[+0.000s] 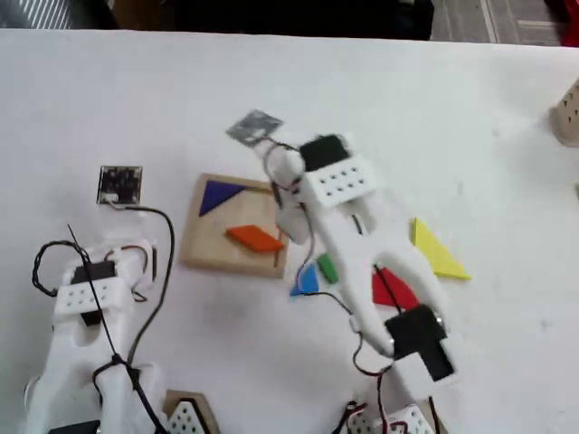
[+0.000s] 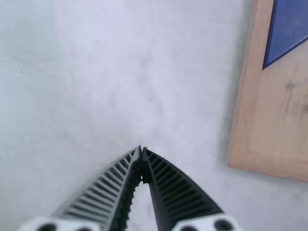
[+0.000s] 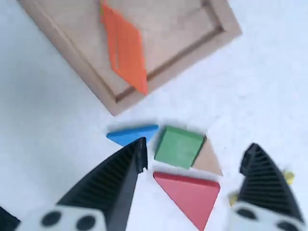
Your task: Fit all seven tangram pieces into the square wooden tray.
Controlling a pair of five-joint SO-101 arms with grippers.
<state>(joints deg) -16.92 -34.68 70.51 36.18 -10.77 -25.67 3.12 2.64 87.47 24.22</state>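
You are holding the right jaws wide apart over the green square [image 3: 179, 147], which is lying on the table just outside the tray [image 3: 226, 24], crowded by the blue triangle [image 3: 131, 134] and the tan triangle [image 3: 208, 161]. Closing here, you are risking dragging a neighbour along. The left jaws are sitting together.

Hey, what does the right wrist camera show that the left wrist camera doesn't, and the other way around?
Right wrist view, not left: the right gripper, open, above loose pieces on the table: a light blue triangle, a green square, a tan triangle and a red triangle. It also shows an orange parallelogram inside the wooden tray.
Left wrist view, not right: the left gripper, shut, above the table, and a dark blue triangle in the tray.
Shared: the tray and the table.
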